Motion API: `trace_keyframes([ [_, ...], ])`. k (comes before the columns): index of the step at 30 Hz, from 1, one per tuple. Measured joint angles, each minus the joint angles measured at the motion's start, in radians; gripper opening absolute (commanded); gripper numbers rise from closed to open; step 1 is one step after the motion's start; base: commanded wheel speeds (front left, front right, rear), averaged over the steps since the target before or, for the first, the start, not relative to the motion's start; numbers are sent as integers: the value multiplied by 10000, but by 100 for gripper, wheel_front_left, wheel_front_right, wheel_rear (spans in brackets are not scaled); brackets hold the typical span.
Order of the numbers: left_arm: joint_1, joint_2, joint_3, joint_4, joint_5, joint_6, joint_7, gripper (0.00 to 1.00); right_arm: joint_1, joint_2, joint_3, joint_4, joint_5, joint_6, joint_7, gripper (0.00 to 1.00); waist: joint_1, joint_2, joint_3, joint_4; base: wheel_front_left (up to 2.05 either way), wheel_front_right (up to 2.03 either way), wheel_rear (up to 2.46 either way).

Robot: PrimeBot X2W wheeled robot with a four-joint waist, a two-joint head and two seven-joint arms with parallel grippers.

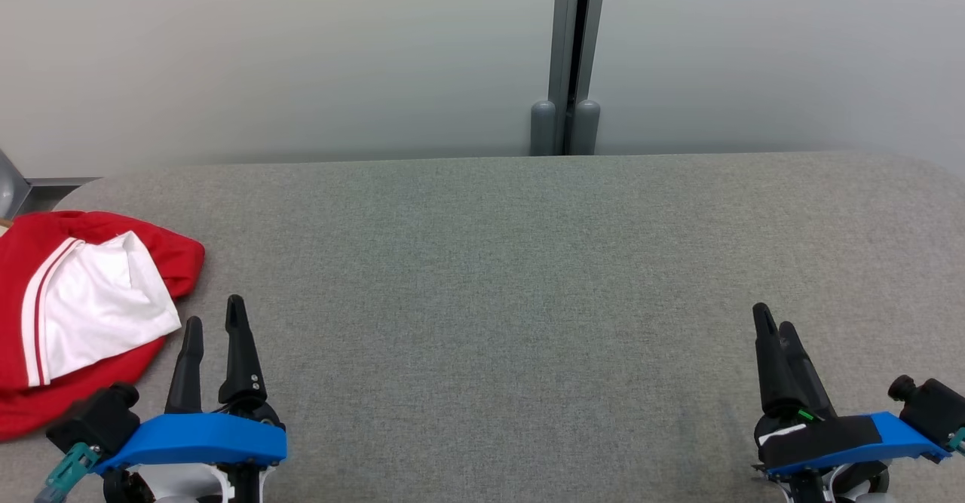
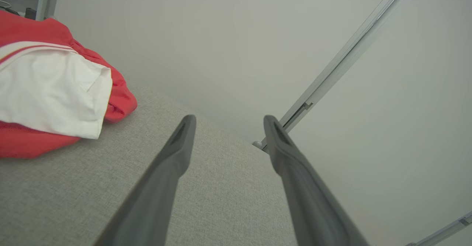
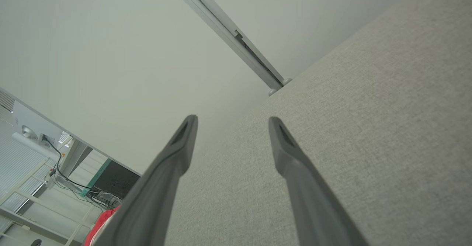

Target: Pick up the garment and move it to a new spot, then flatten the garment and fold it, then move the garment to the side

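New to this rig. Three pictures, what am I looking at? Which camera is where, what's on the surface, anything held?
It is a two-armed robot at a grey cloth-covered table. The head view looks down from the robot's head: the left hand sits at lower left, the right hand at lower right. The other two views come from cameras on each wrist, looking along that hand's two dark fingers. A crumpled red and white garment lies at the table's left edge, beside the left hand. Both hands are open and hold nothing.

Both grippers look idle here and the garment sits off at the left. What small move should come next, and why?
Probably swing the open left gripper leftward onto the red and white garment: it lies bunched at the grey table's left edge, unheld, closer than the open right gripper.
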Motion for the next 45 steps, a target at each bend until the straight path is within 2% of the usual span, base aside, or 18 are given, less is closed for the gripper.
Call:
trace_keyframes([
  [18,-89,265,-523,280,2617,334,-462,100,-46,-8,119,111,-2242,0,-462,100,0,0,2,71,0,0,0],
  [45,-242,537,-1035,541,4938,711,-1064,100,-68,-15,226,228,-4980,2,-1060,100,0,0,-9,222,0,0,0],
])
